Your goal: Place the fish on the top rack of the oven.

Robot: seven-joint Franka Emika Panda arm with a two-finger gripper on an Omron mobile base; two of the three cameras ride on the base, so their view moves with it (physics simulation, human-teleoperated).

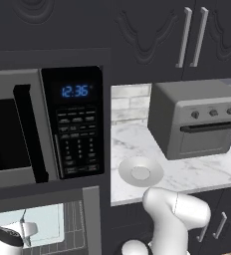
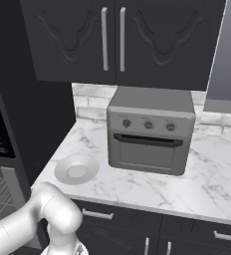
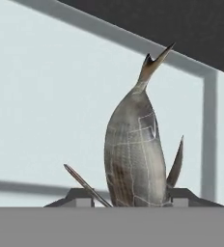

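The fish [image 3: 133, 159], slim and silvery-grey, stands between my fingertips [image 3: 80, 195] with its forked tail pointing up. Behind it spreads the pale tray [image 3: 46, 106] of the top rack. In the left base view my gripper [image 1: 17, 234] reaches into the oven [image 1: 90, 219] at the lower left, shut on the fish [image 1: 29, 229] just over the pale tray [image 1: 48, 221]. The rack's dark wire grid [image 1: 75, 224] runs along the tray's right side. The right base view catches the rack's edge [image 2: 0, 199] at far left.
A microwave [image 1: 43, 129] with a blue clock sits above the oven. On the marble counter [image 1: 197, 172] lie a round plate [image 1: 141, 172] and a boxy grey toaster oven [image 1: 197, 119]. Dark cabinets [image 2: 112, 40] hang above.
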